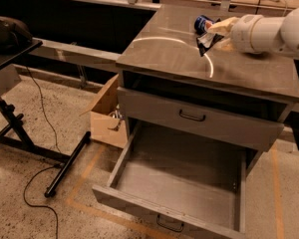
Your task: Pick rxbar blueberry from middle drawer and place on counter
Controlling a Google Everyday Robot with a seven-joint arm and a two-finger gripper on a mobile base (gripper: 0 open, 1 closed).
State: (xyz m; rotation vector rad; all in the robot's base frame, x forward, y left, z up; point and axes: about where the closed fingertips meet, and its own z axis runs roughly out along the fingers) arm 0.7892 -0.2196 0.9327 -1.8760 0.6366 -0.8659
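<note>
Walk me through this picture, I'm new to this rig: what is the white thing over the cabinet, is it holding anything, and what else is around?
The white tube at upper right is the robot's single arm. At its end is the gripper, over the back of the counter and next to a blue Pepsi can. It is opening to let go of the rxbar blueberry, the dark wrapper sticking out to the left. Whether the bar touches the counter is unclear.

There is only one camera view, looking down at the cabinet from its front.

Below, the middle drawer is pulled open, its floor bare. The drawer front above is closed. A cardboard box sits on the ground to the left.
</note>
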